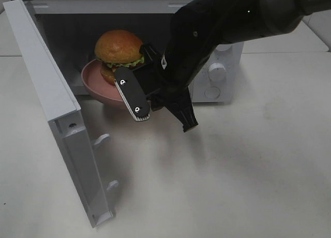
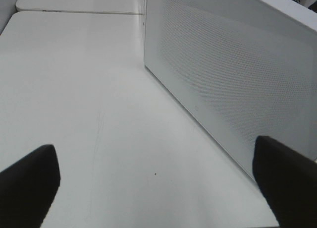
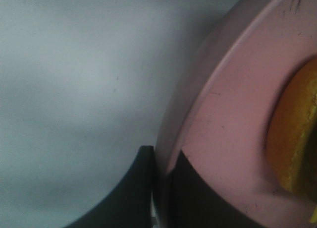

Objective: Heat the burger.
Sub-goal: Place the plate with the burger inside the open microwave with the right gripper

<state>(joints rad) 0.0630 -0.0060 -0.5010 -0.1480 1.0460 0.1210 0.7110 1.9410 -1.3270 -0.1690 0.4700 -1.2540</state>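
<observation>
Right claw (image 3: 161,163): jaws pinched shut on the rim of the pink plate (image 3: 223,119), one finger above the lip and one below. Grip sits at the very edge and takes in nothing else.

The burger (image 1: 119,49) rides on that plate, upright, bun on top, lettuce showing. Plate and burger are in the mouth of the microwave (image 1: 217,77), with the near rim of the plate poking out past the opening. Can't tell whether the plate rests on the oven floor or hangs just above it.

Door (image 1: 46,93) swung wide open on the left side.

Left claw (image 2: 153,146): jaws spread wide, holding nothing, over bare table beside a white perforated panel.

Step in hand, as I read it: loading the plate into the oven, not yet finished.

Next move calls for sliding the plate deeper, level, then setting it down and letting go. The arm must back out clear before the door can shut.
</observation>
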